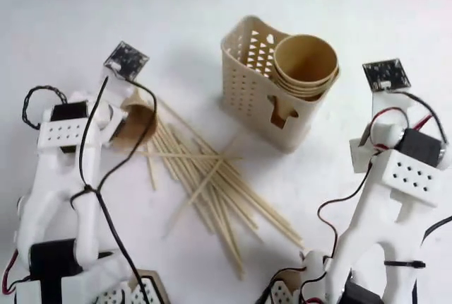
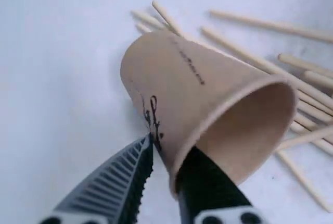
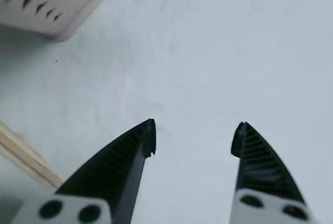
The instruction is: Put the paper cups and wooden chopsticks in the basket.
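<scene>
- High view: a cream slotted basket [image 1: 261, 95] stands upright on the white bench [image 1: 85, 28], at about 12 o'clock from the bench's middle.
- A stack of nested paper cups [image 1: 305, 67] sits mouth-up inside the basket at its 3 o'clock end, with the rims rising above the basket wall.
- Wooden chopsticks [image 1: 212, 184] lie loose on the bench in a crossed heap at 7 o'clock from the basket. The heap runs from its 10 o'clock end to its 5 o'clock end.
- One separate paper cup [image 1: 135, 124] is tipped on its side at the 10 o'clock end of the heap, just under the wrist of the left arm [image 1: 70, 177].
- Left wrist view: the left gripper [image 2: 169, 153] is clamped on that cup's rim, with one finger outside the wall and the other inside the mouth.
- The cup's base points away from the camera, with chopstick ends just beyond and beside it. Whether the cup rests on the bench or hangs just above it cannot be told.
- Right wrist view: the right gripper [image 3: 192, 133] has its fingers spread wide apart over the white bench. A corner of the basket and a chopstick end show farther off.
- In the high view the right arm [image 1: 381, 198] stands at 4 o'clock from the basket, apart from it and from the chopstick heap.
</scene>
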